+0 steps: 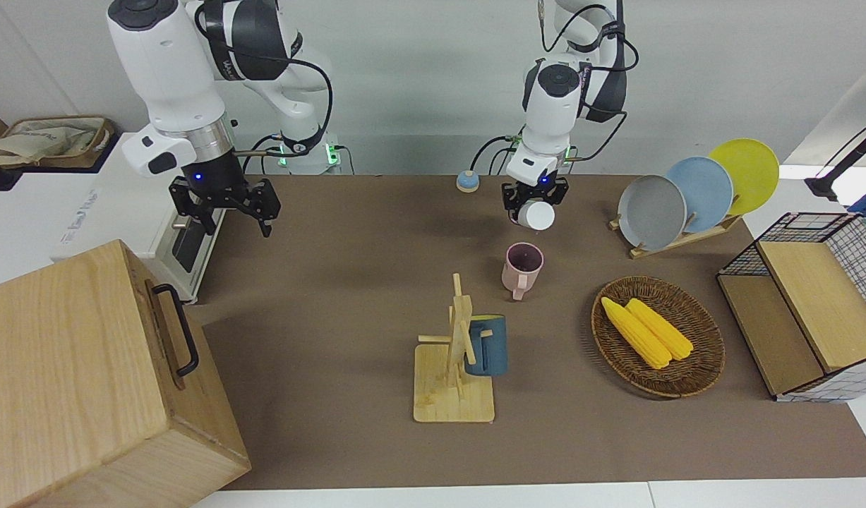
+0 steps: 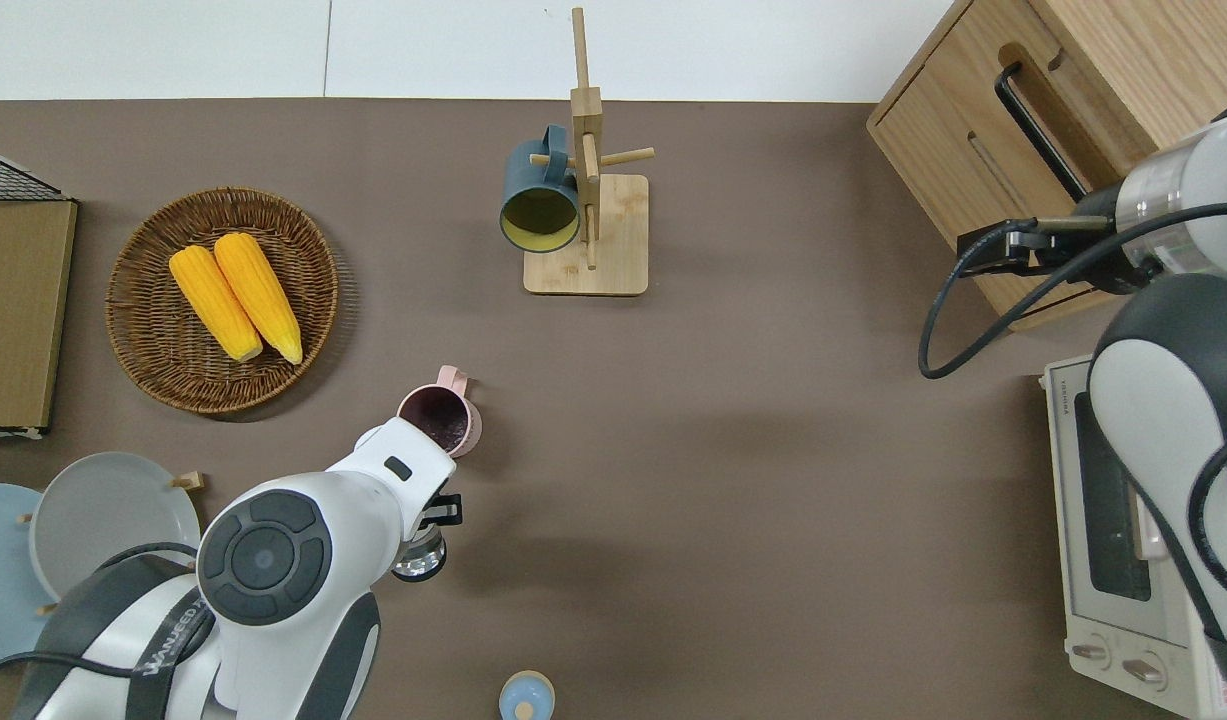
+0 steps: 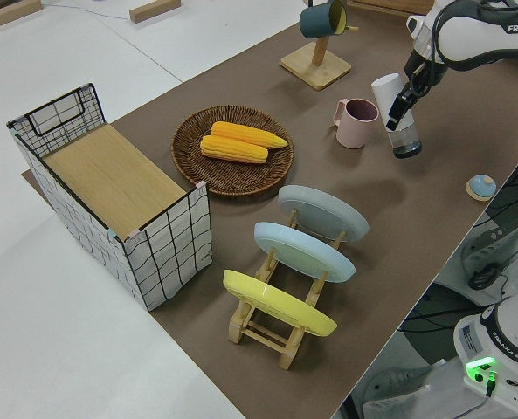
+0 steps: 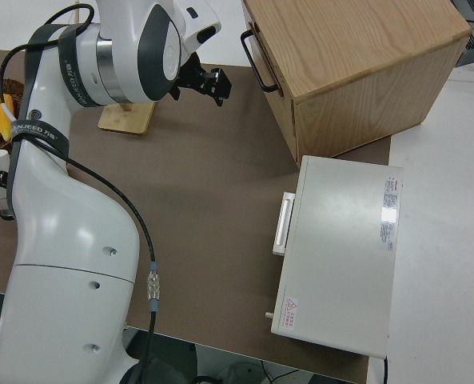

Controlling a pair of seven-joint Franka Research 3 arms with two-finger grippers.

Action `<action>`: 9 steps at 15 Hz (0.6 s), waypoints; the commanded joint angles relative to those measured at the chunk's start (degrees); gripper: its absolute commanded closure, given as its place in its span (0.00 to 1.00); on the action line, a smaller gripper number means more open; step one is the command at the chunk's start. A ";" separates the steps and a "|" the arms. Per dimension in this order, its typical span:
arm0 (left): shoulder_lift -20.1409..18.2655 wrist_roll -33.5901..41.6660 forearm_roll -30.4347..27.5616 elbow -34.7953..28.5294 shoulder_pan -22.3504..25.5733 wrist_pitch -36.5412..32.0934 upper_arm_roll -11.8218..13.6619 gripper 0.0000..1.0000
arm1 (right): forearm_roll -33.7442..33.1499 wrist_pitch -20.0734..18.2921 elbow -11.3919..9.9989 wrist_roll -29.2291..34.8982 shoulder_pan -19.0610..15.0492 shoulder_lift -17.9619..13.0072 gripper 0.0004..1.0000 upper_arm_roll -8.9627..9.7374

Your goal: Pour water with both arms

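The left gripper (image 1: 534, 205) grasps a tilted white bottle (image 1: 538, 215), seemingly just short of the pink mug (image 1: 522, 267); the right gripper (image 1: 229, 204) hangs released, parked above the brown desk (image 1: 348, 282).

Two glossy white jointed arms with dark joint caps and black cables. The left arm (image 1: 556, 106) reaches down over the brown tabletop (image 1: 348, 296); its black pincer (image 1: 535, 204) clamps a white-capped clear bottle (image 3: 397, 113), tilted with its cap toward a pink mug (image 1: 522, 268) that stands upright just beside it, farther from the robots, with a dark interior and its handle pointing away from them. The right arm (image 1: 171, 77) is parked, the fingers of its pincer (image 1: 224, 204) spread apart.
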 commanded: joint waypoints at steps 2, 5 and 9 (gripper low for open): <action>-3.44 0.64 -1.49 -1.49 -0.44 1.21 0.48 0.95 | 0.31 -0.10 -0.06 -0.98 -0.89 -0.47 0.01 0.69; -3.44 0.64 -1.75 -1.49 -0.35 1.30 0.66 0.95 | 0.31 -0.10 -0.06 -0.98 -0.89 -0.47 0.01 0.69; -4.40 0.99 -1.75 -1.67 -0.35 1.12 2.32 0.95 | 0.31 -0.10 -0.06 -0.98 -0.98 -0.47 0.01 0.69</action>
